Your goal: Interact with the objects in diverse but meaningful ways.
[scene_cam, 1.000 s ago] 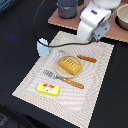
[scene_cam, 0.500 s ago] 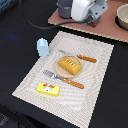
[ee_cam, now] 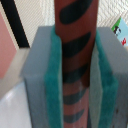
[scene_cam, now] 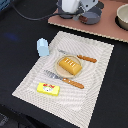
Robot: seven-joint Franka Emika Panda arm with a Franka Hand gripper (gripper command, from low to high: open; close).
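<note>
A pale woven placemat (scene_cam: 75, 75) with fine stripes lies on the dark table (scene_cam: 20, 45). At its middle sits a small round cream plate (scene_cam: 60, 70) carrying the orange-brown scored bread loaf (scene_cam: 70, 64), glossy and oval with pale cuts across its top. On the far side of the plate lies a knife with an orange handle (scene_cam: 86, 58); on the near side, a fork with an orange handle (scene_cam: 72, 83). The yellow rectangular block (scene_cam: 48, 89), flat with a small printed picture on its face, rests near the mat's near-left corner. The light blue gabled carton (scene_cam: 43, 47) stands upright at the mat's far-left edge.

At the far side, over a pinkish-brown board (scene_cam: 107, 25), the white arm's hand (scene_cam: 80, 10) hangs above a grey pot (scene_cam: 91, 18); a cream bowl (scene_cam: 122, 16) sits at the far right.

In the wrist view the hand's (ee_cam: 76, 75) grey fingers (ee_cam: 37, 75), lined with teal foam pads (ee_cam: 52, 80), are clamped on a reddish-brown cylindrical sausage with dark diagonal stripes (ee_cam: 76, 55), held between them.
</note>
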